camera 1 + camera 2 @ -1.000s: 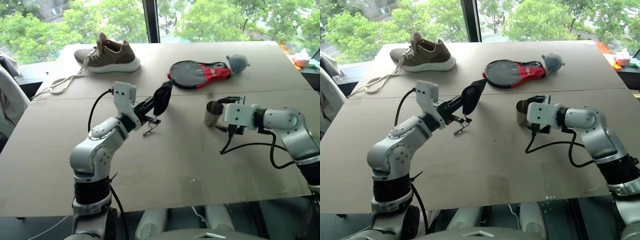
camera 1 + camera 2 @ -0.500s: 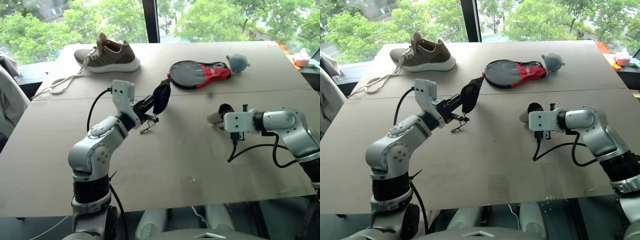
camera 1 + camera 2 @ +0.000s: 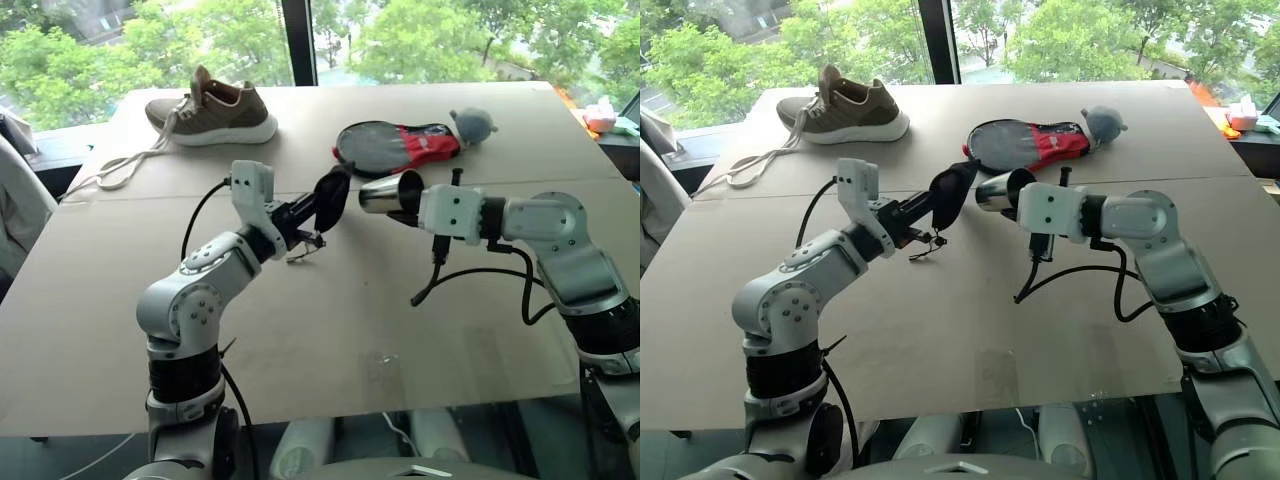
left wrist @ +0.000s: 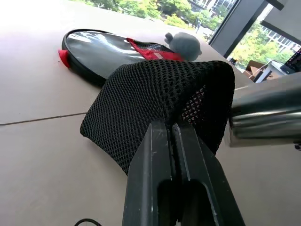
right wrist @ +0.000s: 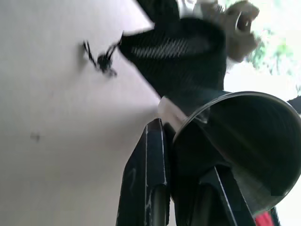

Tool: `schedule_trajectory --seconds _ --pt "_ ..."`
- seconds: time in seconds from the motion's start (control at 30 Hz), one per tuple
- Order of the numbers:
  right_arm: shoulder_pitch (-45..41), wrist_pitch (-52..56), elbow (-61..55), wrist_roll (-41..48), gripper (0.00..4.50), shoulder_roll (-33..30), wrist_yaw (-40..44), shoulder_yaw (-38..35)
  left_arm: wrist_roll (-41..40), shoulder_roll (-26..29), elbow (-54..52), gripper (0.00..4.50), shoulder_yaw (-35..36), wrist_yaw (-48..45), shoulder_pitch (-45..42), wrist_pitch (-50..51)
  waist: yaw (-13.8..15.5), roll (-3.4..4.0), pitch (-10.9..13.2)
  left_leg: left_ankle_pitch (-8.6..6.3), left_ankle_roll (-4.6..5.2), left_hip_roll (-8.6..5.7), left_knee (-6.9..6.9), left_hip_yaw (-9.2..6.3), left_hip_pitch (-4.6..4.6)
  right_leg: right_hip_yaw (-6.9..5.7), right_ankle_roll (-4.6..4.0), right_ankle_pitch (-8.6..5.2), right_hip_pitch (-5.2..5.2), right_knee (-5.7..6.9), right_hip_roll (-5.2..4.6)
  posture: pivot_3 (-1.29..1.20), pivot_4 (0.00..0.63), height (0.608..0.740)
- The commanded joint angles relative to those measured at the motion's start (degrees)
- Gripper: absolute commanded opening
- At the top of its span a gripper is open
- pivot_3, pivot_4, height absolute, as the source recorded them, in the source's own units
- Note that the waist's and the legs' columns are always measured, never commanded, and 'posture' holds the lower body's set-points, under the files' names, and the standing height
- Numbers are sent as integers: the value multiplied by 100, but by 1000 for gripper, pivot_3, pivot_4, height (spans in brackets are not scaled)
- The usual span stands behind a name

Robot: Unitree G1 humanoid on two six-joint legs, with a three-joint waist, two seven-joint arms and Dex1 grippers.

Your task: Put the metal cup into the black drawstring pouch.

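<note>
Metal cup (image 3: 385, 194) is off the table, clamped sideways in my right gripper (image 3: 408, 200), base toward the black drawstring pouch (image 3: 329, 198). Left gripper (image 4: 175, 136) pinches the pouch's mesh. Risk: the mouth looks collapsed, so the cup may snag.

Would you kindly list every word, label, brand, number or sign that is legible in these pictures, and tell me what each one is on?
There is no legible text.
Red part of the black-and-red paddle-shaped case: pale marks, too small and blurred to read.
Metal cup: no marking seen.
Black drawstring pouch: plain mesh, no label seen.
Shoe: no readable brand.
</note>
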Motion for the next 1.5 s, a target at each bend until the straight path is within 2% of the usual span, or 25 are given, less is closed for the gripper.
schedule_trajectory --seconds 0.03,0.33,0.53,0.8,1.03,1.43,1.5 --pt "-222 21 -372 388 85 293 -126 -99 -109 63 -258 0 -66 9 -94 -47 17 0 0 0 0 -1 0 0 -1 0 0 0 0 0 -1 0 150 736" --pt "-202 -253 -220 191 85 419 -39 273 -280 -43 -402 0 -96 126 -86 -50 8 0 0 0 0 -6 -1 -1 0 2 -1 0 -5 5 -2 0 150 736" --pt "-47 -676 667 -658 85 331 -789 292 -841 -164 -535 0 -45 74 -57 131 11 0 0 1 -1 -7 -1 2 1 4 -1 0 -5 7 -2 0 150 736" --pt "38 -1291 969 -1395 85 287 -1032 682 -1277 -280 -584 0 -214 197 -92 241 -46 0 0 2 -4 -7 -5 9 0 13 -1 0 -13 7 0 0 150 736" --pt "-161 -2356 1366 -2259 85 174 -1222 1137 -1412 -314 -470 0 -425 208 -225 210 -101 -1 1 4 -6 -9 -5 7 0 12 0 0 -11 7 0 0 150 736" --pt "-300 -2465 1851 -2556 85 635 -1196 1419 -2045 -359 -604 0 -609 41 -86 452 -125 -1 1 6 -10 -8 -7 3 2 12 -1 0 -11 8 2 0 150 736" --pt "-61 -1847 1775 -1929 85 1015 -1248 1093 -2038 -321 -658 0 -678 2 -59 435 -117 -1 1 6 -10 -8 -7 3 1 12 -1 0 -11 8 1 0 150 736"
